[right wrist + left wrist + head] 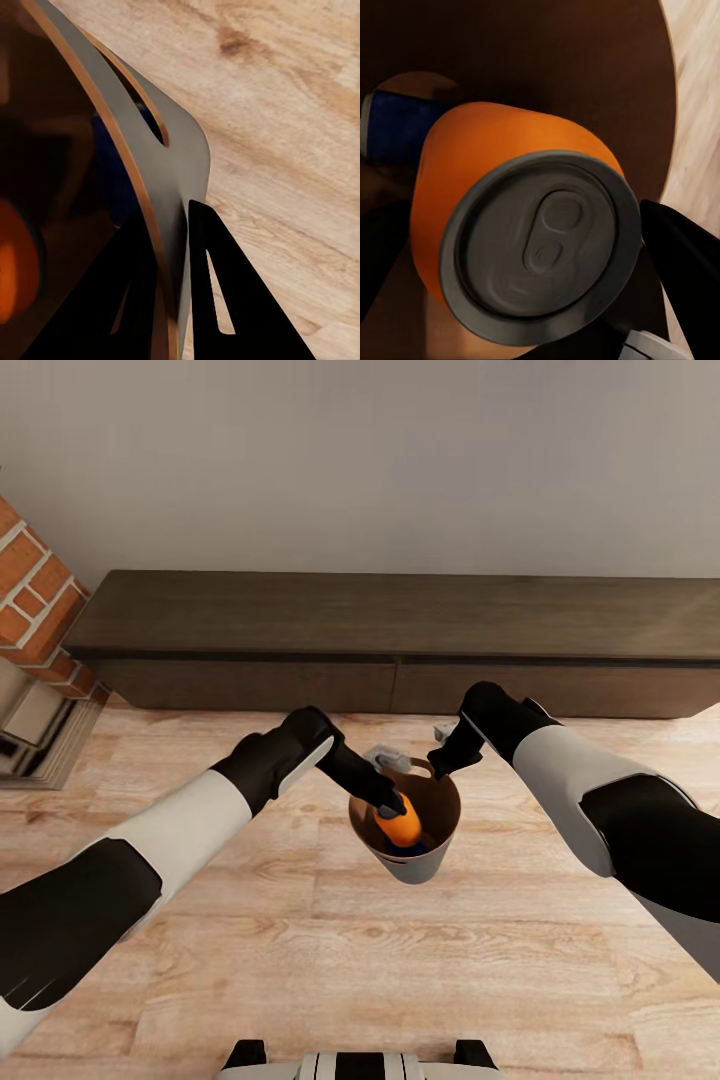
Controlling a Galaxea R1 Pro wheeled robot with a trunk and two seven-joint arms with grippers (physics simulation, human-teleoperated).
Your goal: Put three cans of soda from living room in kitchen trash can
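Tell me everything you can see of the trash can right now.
The trash can is a small round tapered bin, pale grey outside, brown inside, with a slot handle near the rim. The right gripper pinches its wall, holding it above the wood floor. Inside, the left gripper holds an orange can; a blue can lies deeper.

Both arms [180, 830] wear glossy white shells broken by black bands at the joints, with black wrists. The jaws are black, flat and tapered with slotted cut-outs; small grey fittings sit at the wrists. The base [360, 1062] is striped black and white.
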